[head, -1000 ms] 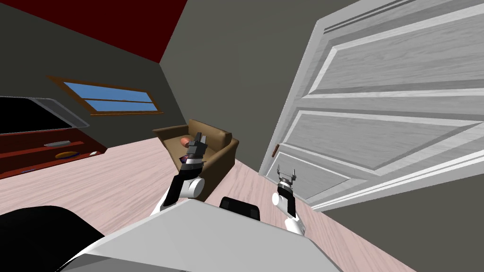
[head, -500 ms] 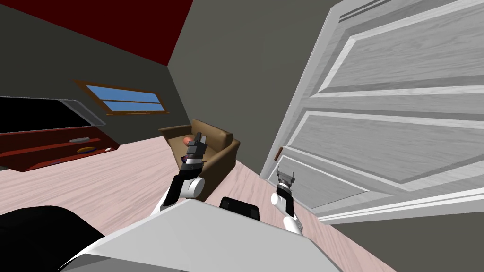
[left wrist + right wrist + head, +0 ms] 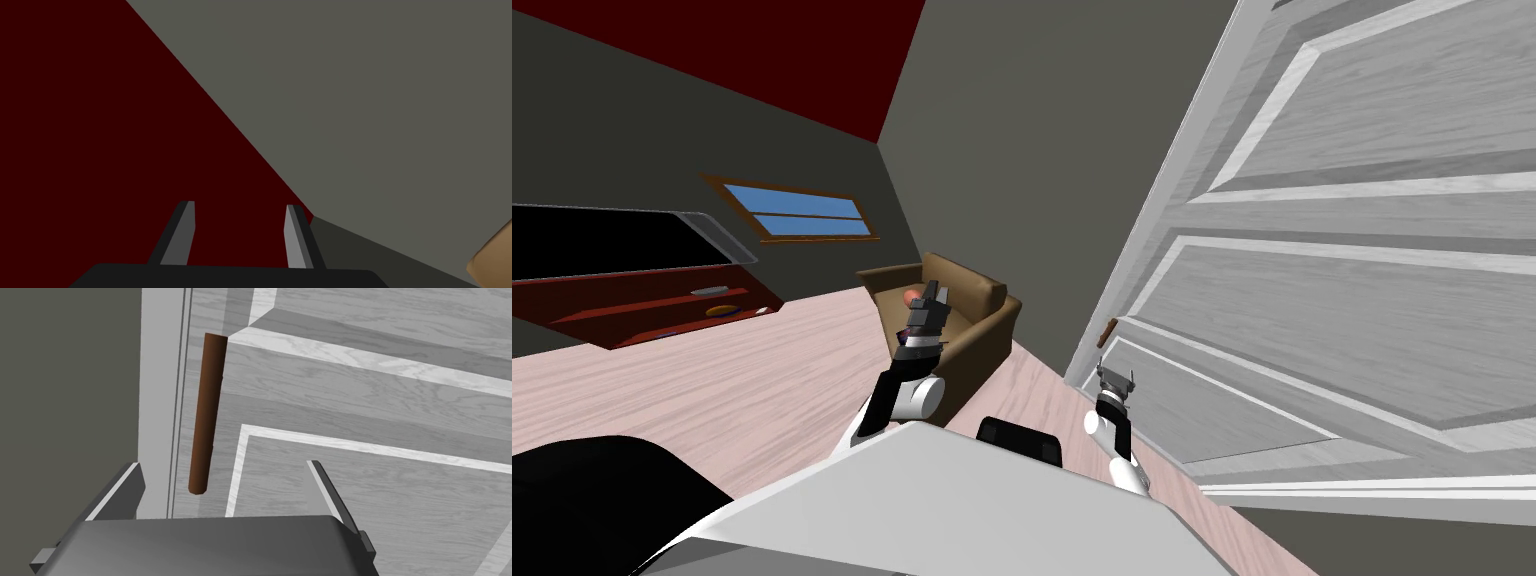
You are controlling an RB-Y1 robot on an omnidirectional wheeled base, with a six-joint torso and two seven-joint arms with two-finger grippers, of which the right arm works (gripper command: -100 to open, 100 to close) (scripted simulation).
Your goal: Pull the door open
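A pale grey panelled door (image 3: 1342, 270) fills the right of the head view, and its panels (image 3: 380, 418) spread behind my right hand. A brown bar handle (image 3: 1108, 332) runs along the door's edge; the handle (image 3: 206, 413) lies just ahead of my right gripper (image 3: 225, 480), slightly toward its left finger, not touched. The right gripper (image 3: 1115, 377) is open with nothing between its fingers. My left gripper (image 3: 930, 297) is raised in front of the armchair; the left gripper (image 3: 237, 235) is open and empty.
A brown armchair (image 3: 962, 320) with a reddish cushion stands in the corner left of the door. A dark red shelf unit (image 3: 642, 305) runs along the left wall under a window (image 3: 797, 212). Grey wall (image 3: 65, 388) borders the door's frame. Pale wood floor (image 3: 712, 390) stretches out on the left.
The whole head view has shifted: I have moved closer to the door, which now looms larger on the right. My right gripper stays just below the handle, still open.
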